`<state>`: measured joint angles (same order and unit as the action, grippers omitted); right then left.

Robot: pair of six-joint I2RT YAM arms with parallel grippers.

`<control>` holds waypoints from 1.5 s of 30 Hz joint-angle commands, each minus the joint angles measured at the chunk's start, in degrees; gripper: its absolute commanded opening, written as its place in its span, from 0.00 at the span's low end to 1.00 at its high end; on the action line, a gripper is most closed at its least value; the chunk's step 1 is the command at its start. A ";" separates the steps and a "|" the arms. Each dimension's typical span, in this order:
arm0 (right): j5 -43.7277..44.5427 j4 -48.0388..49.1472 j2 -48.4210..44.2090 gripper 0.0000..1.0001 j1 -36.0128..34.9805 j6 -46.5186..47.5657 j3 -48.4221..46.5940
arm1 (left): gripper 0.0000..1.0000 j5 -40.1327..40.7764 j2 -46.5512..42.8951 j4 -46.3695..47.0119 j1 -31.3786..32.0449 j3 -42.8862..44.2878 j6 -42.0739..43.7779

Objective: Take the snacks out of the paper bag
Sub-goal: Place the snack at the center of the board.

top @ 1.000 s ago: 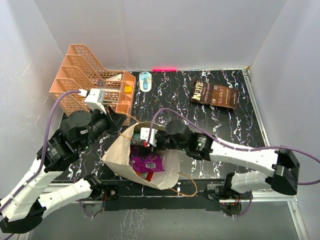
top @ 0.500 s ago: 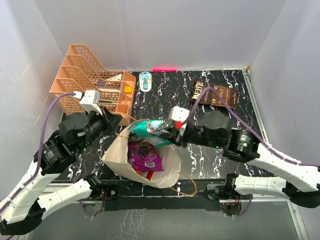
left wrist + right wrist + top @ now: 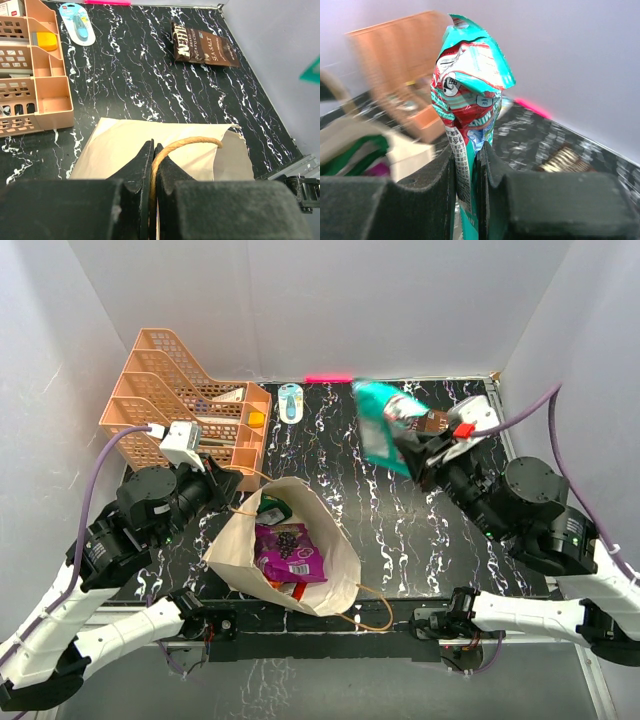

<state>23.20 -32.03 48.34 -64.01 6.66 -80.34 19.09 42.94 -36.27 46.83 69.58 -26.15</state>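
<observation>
The beige paper bag [image 3: 235,548] lies open at the near middle of the table, with a purple-magenta pouch [image 3: 288,550], a green packet [image 3: 273,508] and a red-orange packet [image 3: 293,589] inside. My left gripper [image 3: 152,150] is shut on the bag's cord handle [image 3: 187,143]; the bag's paper [image 3: 120,145] lies below it. My right gripper [image 3: 469,160] is shut on a teal-green packet [image 3: 470,90] and holds it high over the far right of the table, where it also shows in the top view [image 3: 385,425]. The dark brown chip bag [image 3: 437,430] lies on the table behind it.
A peach tiered tray rack [image 3: 180,405] stands at the far left. A small blue-and-white object [image 3: 290,401] lies at the back middle. A second cord handle [image 3: 375,612] hangs over the table's near edge. White walls close in on three sides.
My right gripper has pulled the teal-green packet out of the bag, lifted it and carried it to the far right. My left gripper has stayed on the handle.
</observation>
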 commanded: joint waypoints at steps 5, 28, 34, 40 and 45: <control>44.73 18.15 7.04 0.07 3.27 11.64 7.74 | 0.00 1.30 -1.07 -0.39 -0.16 0.69 1.72; 23.65 -8.79 54.58 0.07 53.53 -6.02 -16.90 | 0.00 -1.32 -3.39 0.11 -0.15 -0.51 2.91; 24.80 -8.73 64.16 0.07 58.52 -1.74 -25.22 | 0.00 -2.43 -3.55 1.23 -0.21 -0.58 4.62; 27.49 -7.88 72.10 0.07 58.91 1.09 -30.87 | 0.00 -1.85 -3.37 1.16 -0.16 -0.65 5.94; 28.35 -8.82 78.36 0.07 58.70 1.49 -35.31 | 0.00 -1.33 -3.68 0.19 -0.16 -0.39 6.55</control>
<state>48.10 -43.00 124.20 -4.75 6.96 -110.28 17.15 39.68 -36.23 46.83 68.77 -21.12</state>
